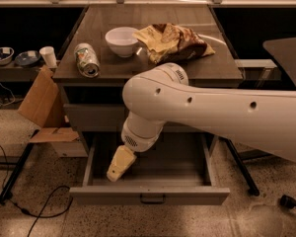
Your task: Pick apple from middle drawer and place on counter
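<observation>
The middle drawer (pixel 149 195) is pulled open at the bottom of the cabinet. My gripper (pixel 119 165), cream-coloured, reaches down into the left part of the drawer from my big white arm (pixel 197 107). The apple is hidden; the gripper covers the spot in the drawer where it lay. The counter (pixel 187 15) is the dark wood-grain top of the cabinet, above the arm.
On the counter stand a white bowl (pixel 122 41), a tipped can (pixel 87 59) and a crumpled chip bag (pixel 172 42). The closed upper drawer front (pixel 91 117) sits above. A cardboard box (pixel 42 107) leans at the left, with a cable (pixel 34 211) on the floor.
</observation>
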Motion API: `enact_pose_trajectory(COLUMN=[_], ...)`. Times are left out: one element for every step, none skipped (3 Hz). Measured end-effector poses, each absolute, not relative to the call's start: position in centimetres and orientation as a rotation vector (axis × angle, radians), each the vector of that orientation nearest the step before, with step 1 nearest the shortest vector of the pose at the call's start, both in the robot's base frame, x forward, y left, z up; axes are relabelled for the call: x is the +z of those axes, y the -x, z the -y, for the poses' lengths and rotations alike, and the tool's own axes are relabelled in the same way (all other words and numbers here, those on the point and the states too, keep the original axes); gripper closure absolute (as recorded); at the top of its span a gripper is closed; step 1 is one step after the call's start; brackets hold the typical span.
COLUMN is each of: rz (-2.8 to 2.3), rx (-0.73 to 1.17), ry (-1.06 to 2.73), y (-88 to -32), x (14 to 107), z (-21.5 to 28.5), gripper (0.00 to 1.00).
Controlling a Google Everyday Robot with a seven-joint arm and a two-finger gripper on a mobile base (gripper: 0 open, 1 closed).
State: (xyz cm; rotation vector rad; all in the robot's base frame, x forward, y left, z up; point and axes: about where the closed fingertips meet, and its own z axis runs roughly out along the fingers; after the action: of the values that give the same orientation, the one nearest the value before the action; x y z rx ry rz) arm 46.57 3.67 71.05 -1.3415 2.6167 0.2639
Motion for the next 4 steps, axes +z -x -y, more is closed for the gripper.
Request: enact_pose_trajectory(rz=[-2.617,-2.629,-2.676,-2.721], rx=[0.264,0.299,0.406,0.506], ry=[1.342,1.296,1.132,0.919], y=[-46.6,-46.7,-48.0,-50.0], x=[71.1,70.6,68.5,65.8], z=[-3.7,-3.8,-5.4,-8.0], gripper=[0.0,0.0,0.0,0.0])
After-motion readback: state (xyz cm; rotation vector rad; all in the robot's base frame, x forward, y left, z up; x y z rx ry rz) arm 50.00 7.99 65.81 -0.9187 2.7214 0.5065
